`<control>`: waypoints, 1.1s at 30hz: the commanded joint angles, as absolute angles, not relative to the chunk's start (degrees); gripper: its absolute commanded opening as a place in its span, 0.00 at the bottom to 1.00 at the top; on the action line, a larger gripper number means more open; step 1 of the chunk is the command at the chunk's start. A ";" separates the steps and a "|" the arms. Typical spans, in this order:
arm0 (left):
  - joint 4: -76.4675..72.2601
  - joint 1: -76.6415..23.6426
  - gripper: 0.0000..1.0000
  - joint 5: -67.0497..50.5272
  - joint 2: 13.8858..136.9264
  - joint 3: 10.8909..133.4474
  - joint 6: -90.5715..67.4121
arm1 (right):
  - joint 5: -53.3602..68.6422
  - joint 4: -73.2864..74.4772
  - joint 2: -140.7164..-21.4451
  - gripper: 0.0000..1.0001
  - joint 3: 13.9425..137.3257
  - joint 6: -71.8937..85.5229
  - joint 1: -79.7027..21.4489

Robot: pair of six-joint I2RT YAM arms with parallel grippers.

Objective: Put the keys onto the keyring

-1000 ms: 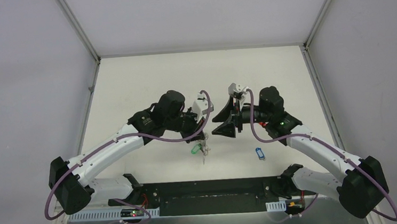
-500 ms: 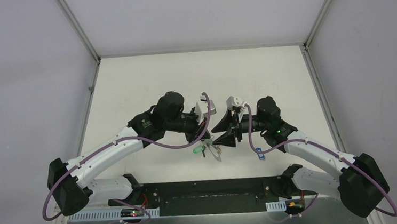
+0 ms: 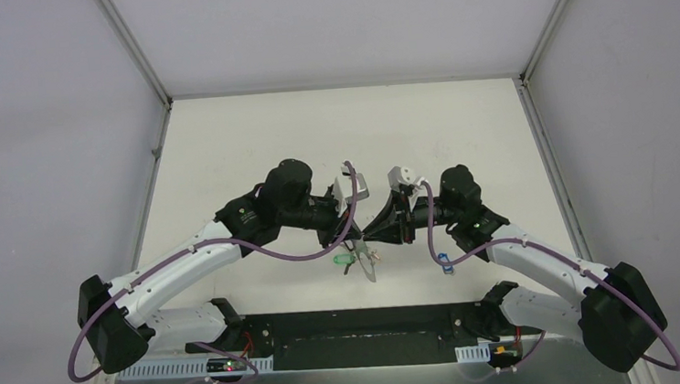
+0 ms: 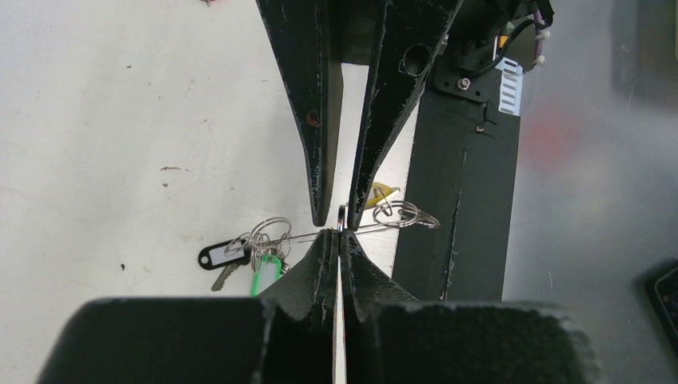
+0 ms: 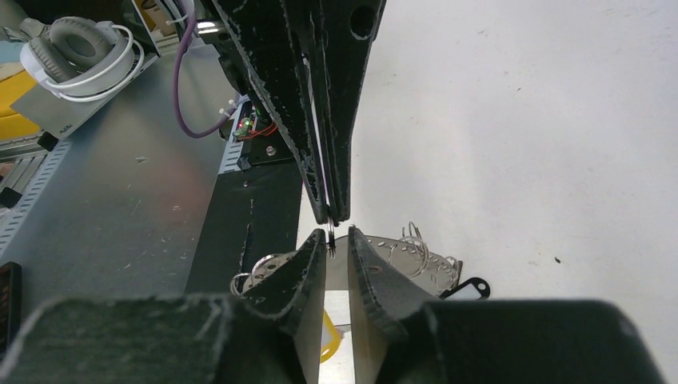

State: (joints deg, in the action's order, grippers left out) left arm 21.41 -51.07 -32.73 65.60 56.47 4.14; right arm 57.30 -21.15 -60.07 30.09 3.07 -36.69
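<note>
My left gripper [image 4: 337, 234] is shut on the rim of the keyring [image 4: 300, 234], a thin grey hoop held above the table. A small split ring [image 5: 330, 234] sticks out of its tips. My right gripper [image 5: 337, 234] meets it tip to tip, jaws narrowly apart around that split ring, with a gap on one side. Three keys hang from the hoop, one with a black tag, one with a green tag and one with a yellow tag. A blue-tagged key [image 3: 445, 262] lies on the table under the right arm.
The black base plate [image 3: 365, 323] and metal front edge lie just below the grippers. A yellow tag hangs from the hoop above the table. White walls enclose the table on three sides.
The right gripper's jaws have narrowed from wide open to a thin gap around the split ring. The left gripper rose a little and the right one came lower, and the hanging keys shifted slightly right.
</note>
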 commanded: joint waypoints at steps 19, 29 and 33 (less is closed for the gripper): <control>12.04 -51.84 0.36 -24.84 55.83 54.67 0.67 | 52.48 -27.54 -52.65 0.00 28.53 9.45 -37.18; -18.04 -51.85 0.42 -28.39 44.37 35.36 -6.64 | 49.86 -41.36 -46.33 0.00 21.51 16.02 -37.15; -27.96 -51.82 0.41 -34.85 45.24 30.90 -7.92 | 50.61 -46.06 -46.21 0.00 20.90 17.58 -37.13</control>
